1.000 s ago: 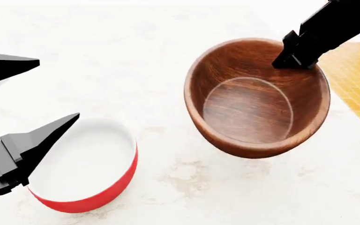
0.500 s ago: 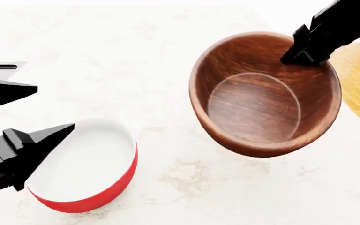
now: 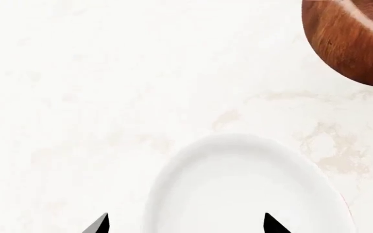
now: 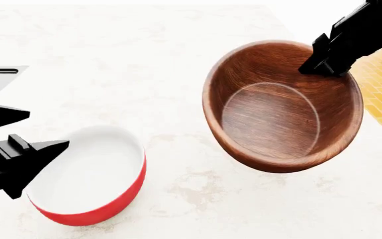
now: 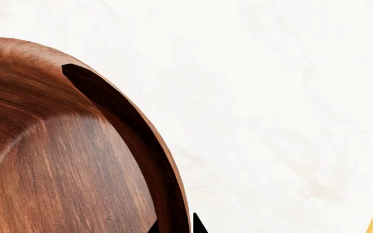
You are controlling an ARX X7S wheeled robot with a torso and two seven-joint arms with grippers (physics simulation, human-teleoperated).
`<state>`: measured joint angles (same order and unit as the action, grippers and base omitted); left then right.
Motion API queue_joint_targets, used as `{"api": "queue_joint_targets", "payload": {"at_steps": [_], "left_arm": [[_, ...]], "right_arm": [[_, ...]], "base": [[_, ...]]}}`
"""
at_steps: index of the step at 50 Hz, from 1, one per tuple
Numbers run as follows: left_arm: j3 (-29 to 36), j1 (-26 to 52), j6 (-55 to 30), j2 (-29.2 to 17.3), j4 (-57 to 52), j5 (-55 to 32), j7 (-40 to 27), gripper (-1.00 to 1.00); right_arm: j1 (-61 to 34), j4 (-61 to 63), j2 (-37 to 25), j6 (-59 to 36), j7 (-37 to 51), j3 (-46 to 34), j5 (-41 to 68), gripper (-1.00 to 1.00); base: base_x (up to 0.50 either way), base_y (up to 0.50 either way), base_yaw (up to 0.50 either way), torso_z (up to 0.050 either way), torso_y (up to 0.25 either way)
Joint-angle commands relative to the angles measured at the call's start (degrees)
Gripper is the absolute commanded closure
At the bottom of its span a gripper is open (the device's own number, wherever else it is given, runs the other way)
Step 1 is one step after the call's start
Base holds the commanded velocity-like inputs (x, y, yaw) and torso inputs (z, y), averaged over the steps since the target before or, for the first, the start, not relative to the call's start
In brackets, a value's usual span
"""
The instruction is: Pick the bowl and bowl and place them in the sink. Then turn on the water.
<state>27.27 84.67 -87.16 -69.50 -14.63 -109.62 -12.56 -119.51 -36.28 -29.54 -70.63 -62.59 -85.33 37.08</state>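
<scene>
— Where's the wooden bowl [image 4: 280, 107]?
— Tilted above the marble counter [image 4: 144, 64], its rim pinched by the right hand [image 4: 324, 67].
— And the left hand [image 4: 18, 144]?
— Spread wide, straddling the red bowl's [image 4: 88, 179] rim.

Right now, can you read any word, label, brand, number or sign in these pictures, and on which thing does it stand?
There are none: the wooden bowl, the red bowl, the counter and both black grippers carry no readable text.
</scene>
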Motion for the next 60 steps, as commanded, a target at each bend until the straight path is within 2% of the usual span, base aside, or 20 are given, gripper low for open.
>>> {"api": "queue_joint_targets", "payload": {"at_steps": [1, 20, 37, 60], "left_arm": [[6.4, 2.4, -1.0, -0.7, 2.1, 2.1, -0.3, -1.00], [10.5, 2.8, 0.3, -3.6, 0.8, 1.9, 1.7, -1.00], [12.3, 3.8, 0.2, -3.8, -0.2, 3.6, 3.4, -1.00], [15.9, 5.2, 1.2, -4.1, 1.1, 1.7, 1.5, -1.00]], "right_arm": [[0.3, 1.0, -0.5, -0.4, 0.7, 0.7, 0.6, 1.00], [1.1, 0.9, -0.6, -0.1, 1.0, 0.9, 0.7, 1.00], [1.0, 1.6, -0.8, -0.7, 1.2, 0.9, 0.9, 1.00], [2.3, 2.6, -1.3, -1.2, 2.3, 1.5, 1.7, 1.00]], "base": [[0.00, 0.00, 0.00, 0.000, 0.000], [0.00, 0.00, 0.00, 0.000, 0.001], [0.00, 0.00, 0.00, 0.000, 0.000], [0.00, 0.00, 0.00, 0.000, 0.000]]}}
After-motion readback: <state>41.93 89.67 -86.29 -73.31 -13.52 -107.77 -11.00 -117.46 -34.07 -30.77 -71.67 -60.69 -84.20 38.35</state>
